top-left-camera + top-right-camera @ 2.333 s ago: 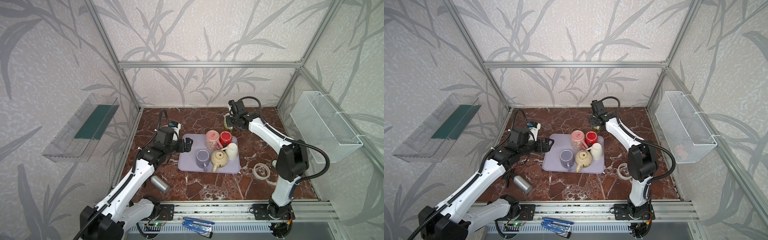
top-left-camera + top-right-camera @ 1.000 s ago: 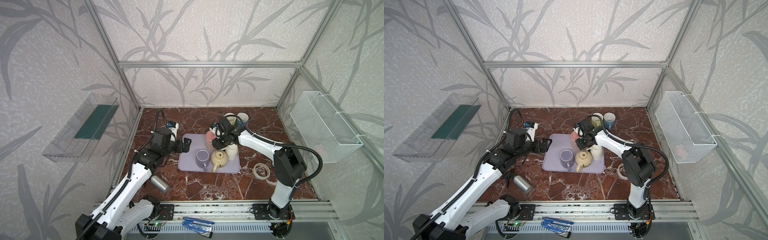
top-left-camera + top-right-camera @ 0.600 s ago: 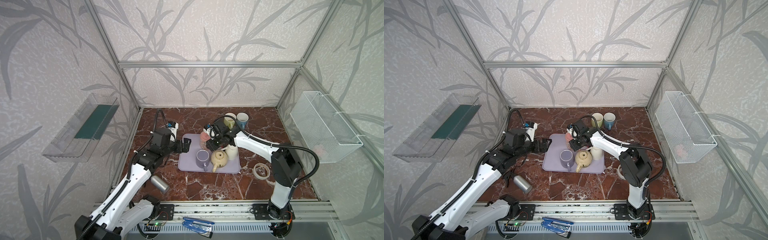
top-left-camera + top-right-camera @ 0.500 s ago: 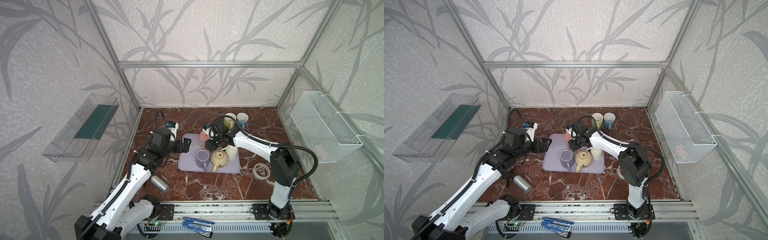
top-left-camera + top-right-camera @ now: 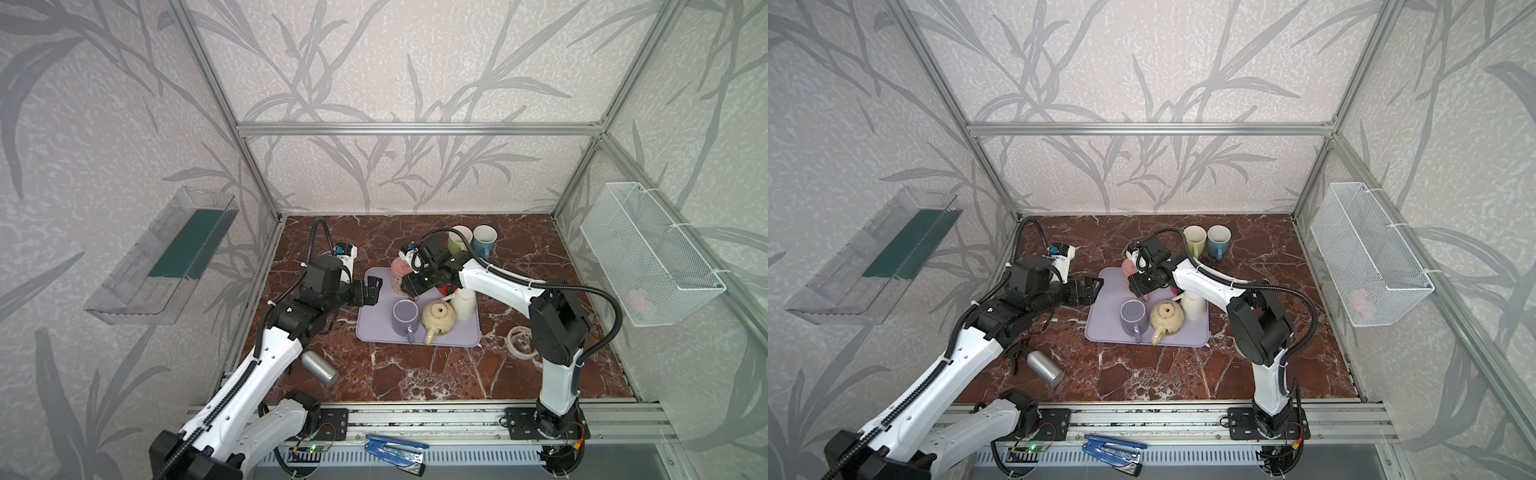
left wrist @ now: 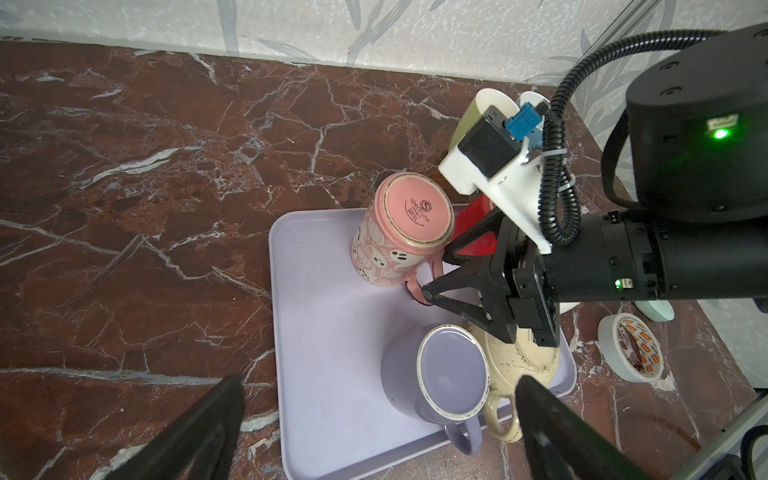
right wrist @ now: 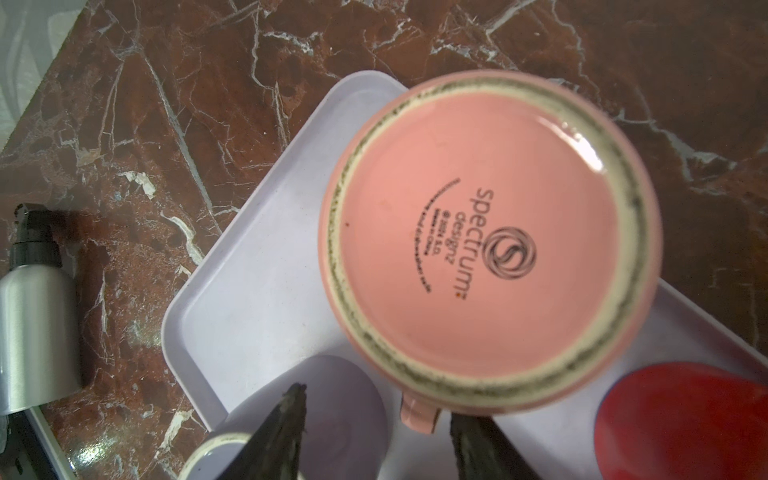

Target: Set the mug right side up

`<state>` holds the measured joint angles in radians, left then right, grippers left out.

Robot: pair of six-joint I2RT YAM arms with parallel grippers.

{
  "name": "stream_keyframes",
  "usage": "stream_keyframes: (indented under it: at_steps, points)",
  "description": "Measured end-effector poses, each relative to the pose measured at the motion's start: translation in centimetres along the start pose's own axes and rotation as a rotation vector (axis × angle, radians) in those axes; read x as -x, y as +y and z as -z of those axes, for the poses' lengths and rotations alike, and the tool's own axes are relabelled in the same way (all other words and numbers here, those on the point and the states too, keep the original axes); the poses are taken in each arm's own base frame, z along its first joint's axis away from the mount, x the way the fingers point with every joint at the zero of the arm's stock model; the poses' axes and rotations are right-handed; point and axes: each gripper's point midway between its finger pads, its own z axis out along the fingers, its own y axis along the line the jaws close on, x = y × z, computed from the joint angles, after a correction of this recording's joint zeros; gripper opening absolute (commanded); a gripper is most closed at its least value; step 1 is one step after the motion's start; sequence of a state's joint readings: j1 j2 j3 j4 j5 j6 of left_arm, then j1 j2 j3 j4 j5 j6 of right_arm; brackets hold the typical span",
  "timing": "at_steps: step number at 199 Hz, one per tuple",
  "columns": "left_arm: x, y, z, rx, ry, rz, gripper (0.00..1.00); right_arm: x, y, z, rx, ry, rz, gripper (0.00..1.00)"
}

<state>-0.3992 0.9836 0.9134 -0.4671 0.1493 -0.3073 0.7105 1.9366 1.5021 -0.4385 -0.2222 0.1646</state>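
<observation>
The pink mug (image 5: 400, 266) (image 5: 1128, 266) stands upside down on the far left corner of the lavender tray (image 5: 376, 328), its base with a printed logo facing up (image 7: 486, 245). My right gripper (image 5: 409, 289) (image 7: 376, 405) hangs low beside it, open, with the mug's handle (image 7: 417, 415) between its fingers and nearer one of them. In the left wrist view the right gripper (image 6: 435, 272) straddles that handle. My left gripper (image 5: 374, 291) (image 6: 378, 382) stands open at the tray's left edge and holds nothing.
The tray also carries an upright lavender mug (image 5: 405, 313), a cream teapot (image 5: 438, 318), a red mug (image 6: 473, 230) and a white cup (image 5: 463, 303). A green mug (image 5: 459, 239) and blue mug (image 5: 484, 241) stand behind. A silver bottle (image 5: 320, 368) and tape roll (image 5: 521, 336) lie near the front.
My right arm has swung from the back of the table, away from the green and blue mugs, down to the pink mug's handle. The left arm has barely moved.
</observation>
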Motion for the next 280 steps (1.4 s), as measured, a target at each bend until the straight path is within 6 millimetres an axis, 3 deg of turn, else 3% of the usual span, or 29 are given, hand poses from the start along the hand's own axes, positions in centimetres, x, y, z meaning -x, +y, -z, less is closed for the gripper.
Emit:
stream_keyframes:
  at_steps: [62,105,130,191,235,280]
  points:
    - [-2.4,1.3,-1.8,0.063,0.121,0.003,0.99,0.1,2.8,0.6,0.170,-0.069,-0.003,0.56]
    - [-1.3,0.6,-1.4,0.090,0.124,-0.040,0.93,0.1,3.2,3.2,0.229,-0.146,-0.025,0.56]
    - [-1.3,-0.2,-1.9,0.103,0.151,-0.069,0.91,-0.5,1.8,5.6,0.213,-0.207,-0.075,0.56]
    - [-3.3,-0.9,-4.1,0.190,0.251,-0.099,0.85,-2.9,-2.4,11.2,0.023,-0.376,-0.224,0.59]
    - [-3.6,-1.8,-6.7,0.243,0.294,-0.065,0.77,-5.9,-5.8,11.6,-0.110,-0.410,-0.386,0.59]
    - [-4.3,-2.9,-9.5,0.262,0.342,-0.038,0.74,-7.7,-8.3,11.9,-0.226,-0.453,-0.516,0.61]
